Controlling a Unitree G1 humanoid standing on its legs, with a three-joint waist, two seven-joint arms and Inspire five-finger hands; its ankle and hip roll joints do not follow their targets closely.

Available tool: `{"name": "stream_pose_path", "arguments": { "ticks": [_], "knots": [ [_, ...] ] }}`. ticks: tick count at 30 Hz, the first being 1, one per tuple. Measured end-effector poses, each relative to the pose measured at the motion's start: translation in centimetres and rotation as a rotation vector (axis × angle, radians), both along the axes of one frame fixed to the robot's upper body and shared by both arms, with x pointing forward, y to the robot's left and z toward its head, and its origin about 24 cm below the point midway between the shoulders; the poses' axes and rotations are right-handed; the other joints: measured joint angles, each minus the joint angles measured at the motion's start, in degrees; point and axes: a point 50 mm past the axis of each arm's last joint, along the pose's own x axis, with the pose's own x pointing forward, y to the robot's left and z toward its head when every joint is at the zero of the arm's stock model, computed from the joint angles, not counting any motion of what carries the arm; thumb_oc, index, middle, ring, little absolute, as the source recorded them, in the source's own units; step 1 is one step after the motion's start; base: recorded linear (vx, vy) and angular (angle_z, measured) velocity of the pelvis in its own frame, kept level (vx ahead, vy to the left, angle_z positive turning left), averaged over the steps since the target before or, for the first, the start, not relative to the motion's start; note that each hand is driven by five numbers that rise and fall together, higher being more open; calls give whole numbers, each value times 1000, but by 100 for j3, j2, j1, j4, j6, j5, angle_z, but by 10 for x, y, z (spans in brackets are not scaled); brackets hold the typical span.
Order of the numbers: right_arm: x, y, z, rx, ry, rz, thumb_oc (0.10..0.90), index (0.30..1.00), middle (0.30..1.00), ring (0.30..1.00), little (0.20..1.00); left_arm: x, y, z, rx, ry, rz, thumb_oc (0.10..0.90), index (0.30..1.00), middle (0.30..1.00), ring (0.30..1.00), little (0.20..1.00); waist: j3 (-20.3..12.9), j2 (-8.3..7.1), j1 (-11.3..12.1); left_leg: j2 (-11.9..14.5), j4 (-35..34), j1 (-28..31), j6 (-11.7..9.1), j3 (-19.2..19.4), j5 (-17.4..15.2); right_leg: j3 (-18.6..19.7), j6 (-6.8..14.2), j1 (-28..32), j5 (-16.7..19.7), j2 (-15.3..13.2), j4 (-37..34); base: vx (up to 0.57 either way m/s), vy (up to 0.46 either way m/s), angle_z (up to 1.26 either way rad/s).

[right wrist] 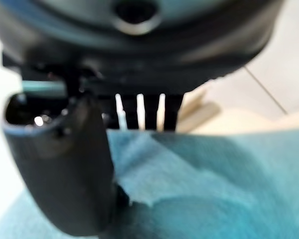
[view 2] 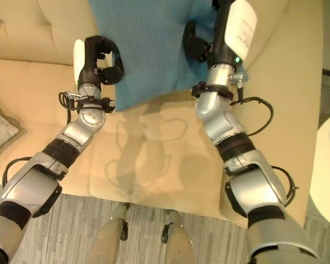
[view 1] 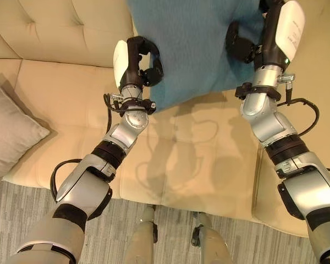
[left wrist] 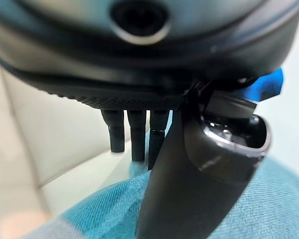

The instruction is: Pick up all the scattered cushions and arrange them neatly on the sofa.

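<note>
**Two-Hand Placement of the Teal Cushion**

Two hands hold one teal cushion (view 1: 195,49) above the sofa (view 1: 55,93). Nearest lies the seat; beyond it, the left hand (view 1: 140,63) is curled round the cushion's left edge and the right hand (view 1: 245,41) clamped on its right edge, thumb pressed into the fabric. Farthest, the cushion is held in front of the backrest. A grey cushion (view 1: 11,132) sits at the left end. Recommended: lower both sides level, seat the bottom edge on the seat, then release together.
</note>
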Motion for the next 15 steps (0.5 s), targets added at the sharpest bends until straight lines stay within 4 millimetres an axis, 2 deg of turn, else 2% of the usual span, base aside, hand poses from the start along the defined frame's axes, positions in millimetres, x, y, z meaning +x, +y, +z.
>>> {"name": "stream_pose_path", "arguments": {
  "ticks": [2,4,5,6,7,8,9,10,11,12,13,15],
  "knots": [
    [1,0,-2,-2,15,1,800,900,900,900,900,0,1,-1,10,12,-8,800,900,900,900,900,117,-6,-49,-62,196,-94,0,-8,0,4,0,6,0,-64,27,-9,-3,10],
    [2,4,-5,0,36,19,800,900,900,900,900,1,3,-1,19,15,-10,800,900,900,900,900,250,-111,-150,-262,1028,-573,-7,-13,-57,16,-21,17,20,-255,54,-24,8,29],
    [1,1,-6,19,41,19,800,900,900,900,900,0,4,-2,34,12,-10,800,900,900,900,900,310,-224,-182,-437,1053,-813,117,-72,-236,64,-23,14,22,-396,70,-24,7,21],
    [1,1,-6,19,41,19,800,900,900,900,900,0,4,-2,34,12,-10,800,900,900,900,900,310,-224,-182,-437,1053,-813,117,-72,-236,64,-23,14,22,-396,70,-16,5,-30],
    [1,10,-20,33,86,75,800,900,900,900,900,0,12,-9,54,29,3,800,900,900,900,900,369,11,-145,-169,-170,-171,375,-11,682,197,80,-3,-159,-143,265,-35,9,-31],
    [-1,13,-25,38,88,95,800,900,900,900,900,0,13,-4,63,16,7,800,900,900,900,900,500,37,-242,-179,-166,-156,425,-59,736,180,169,-256,-355,-171,842,-26,7,-39],
    [-2,12,-32,47,104,102,800,900,900,900,900,-1,12,-5,59,17,3,800,900,900,900,900,544,78,-262,-168,-165,-148,449,-77,753,209,247,-520,-565,-168,1011,-37,11,4],
    [-3,14,-42,63,122,115,800,900,900,900,900,-2,12,-10,59,23,1,800,900,900,900,900,539,70,-273,-236,-166,-148,449,-55,753,284,201,-498,-455,-151,651,-25,7,26],
    [-4,8,-51,92,139,103,800,900,900,900,900,-4,8,-15,58,31,-17,800,900,900,900,900,541,68,-336,-446,-167,-146,430,-72,739,358,-55,-410,32,-148,208,-38,12,19],
    [-3,9,-56,128,169,120,800,900,900,900,900,-4,11,-14,58,25,-13,800,900,900,900,900,602,151,-227,-355,-169,-182,339,-36,672,364,-37,-404,218,-60,75,-51,9,10],
    [-3,14,-67,143,204,141,800,900,900,900,900,-5,19,-17,46,29,6,800,900,900,900,900,608,157,-217,-229,-169,-179,210,-47,573,334,-74,-408,249,61,77,-57,5,-20],
    [-4,16,-81,155,251,152,800,900,900,900,900,-7,20,-18,43,28,4,800,900,900,900,900,609,155,-167,-122,-170,-176,131,-48,510,324,-118,-413,281,178,78,-49,-1,-7]
  ]
}}
